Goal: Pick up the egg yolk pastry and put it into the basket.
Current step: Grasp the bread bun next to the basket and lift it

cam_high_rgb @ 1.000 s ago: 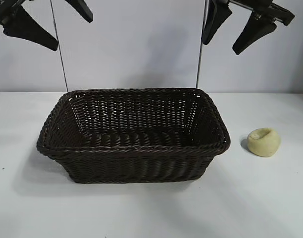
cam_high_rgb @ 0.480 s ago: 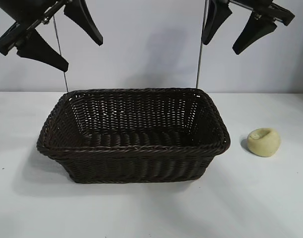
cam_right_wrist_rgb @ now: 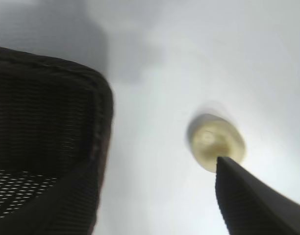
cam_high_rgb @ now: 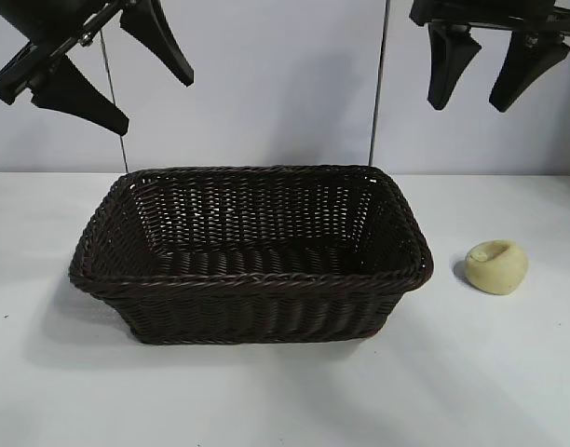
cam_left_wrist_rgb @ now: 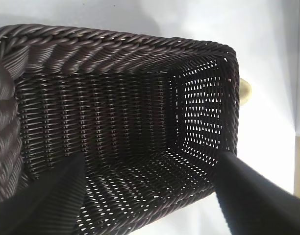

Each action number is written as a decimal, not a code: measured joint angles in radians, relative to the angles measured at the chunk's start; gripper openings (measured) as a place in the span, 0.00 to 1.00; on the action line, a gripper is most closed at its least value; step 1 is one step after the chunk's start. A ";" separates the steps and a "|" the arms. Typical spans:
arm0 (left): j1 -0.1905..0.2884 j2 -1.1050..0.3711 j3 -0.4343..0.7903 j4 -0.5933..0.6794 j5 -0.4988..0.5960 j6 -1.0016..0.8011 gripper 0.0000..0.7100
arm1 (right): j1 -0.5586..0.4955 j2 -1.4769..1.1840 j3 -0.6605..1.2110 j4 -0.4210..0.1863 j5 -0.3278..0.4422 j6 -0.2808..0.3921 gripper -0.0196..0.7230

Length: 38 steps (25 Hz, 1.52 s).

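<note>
Left pincer [cam_high_rgb: 117,70]: high above the basket's left end, prongs spread, nothing between them, parked exactly where half a second ago. Basket [cam_high_rgb: 252,279]: mid-surface, unmoved, nothing inside it in the left wrist view. Right pincer [cam_high_rgb: 485,70]: shifted rightward since half a second ago, from above the basket's right rim to high above the gap right of the basket; prongs spread, empty, now pointing more steeply down. Probably lining up over the target for a descent; grasp not yet begun. Egg yolk pastry [cam_high_rgb: 496,266]: on the surface [cam_high_rgb: 285,391] just right of the basket, apart from its wall, dent upward, untouched.

Hidden or unclear: both arms cropped at the exterior view's top edge; pastry only a sliver behind the basket's corner in the left wrist view; partly covered by one prong and smeared in the right wrist view.
</note>
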 joint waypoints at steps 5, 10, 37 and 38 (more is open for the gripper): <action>0.000 0.000 0.000 0.000 0.000 0.000 0.75 | -0.044 0.000 0.000 0.000 0.000 0.000 0.69; 0.000 0.000 0.000 0.000 0.000 0.000 0.75 | -0.044 0.002 0.000 0.041 0.000 0.000 0.69; 0.000 0.000 0.000 0.000 -0.005 0.000 0.75 | -0.044 0.229 0.203 0.037 -0.135 0.008 0.69; 0.000 0.000 0.000 0.000 -0.006 0.000 0.75 | -0.044 0.235 0.203 0.034 -0.137 0.009 0.69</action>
